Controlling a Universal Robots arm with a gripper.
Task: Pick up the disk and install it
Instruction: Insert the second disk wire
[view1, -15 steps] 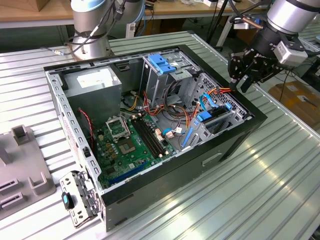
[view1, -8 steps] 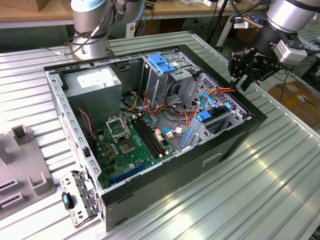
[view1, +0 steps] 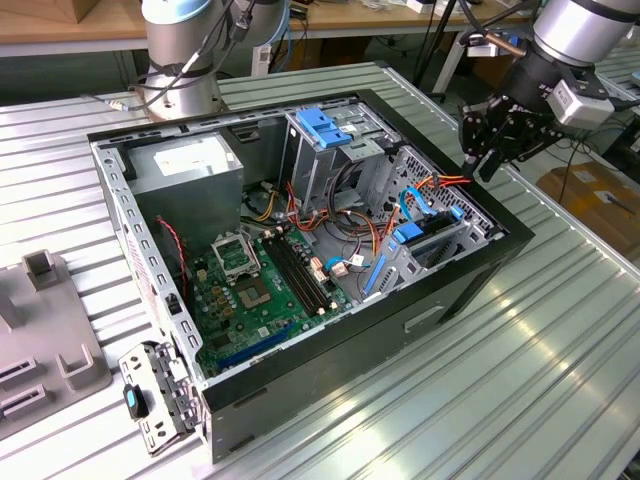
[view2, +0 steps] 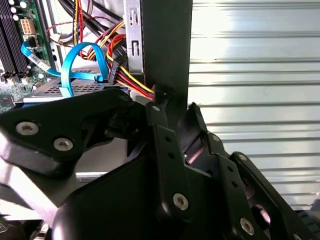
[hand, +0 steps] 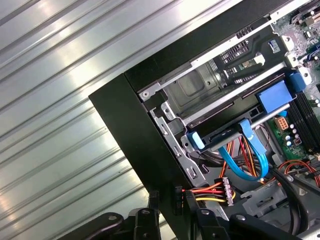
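Hovering over the far corner of the open computer case (view1: 470, 275), at the exterior view's right, the gripper (view1: 490, 140) hangs above the case's black rim with a black power connector between its fingers; the claw looks spread apart in the exterior view, and in the second wrist view its black fingers (view2: 167, 150) straddle the case wall. The disk (view1: 425, 232), grey with a light-blue rail, already sits low in the drive bay at that corner, lying flat in its slot in the first wrist view (hand: 220, 135), with a blue ribbon cable (hand: 250, 160) looping off it beside the red and yellow power wires (hand: 207, 192). That seating suggests the drive has been slid home. The case lies on its side, so the bay opens upward for the arm.
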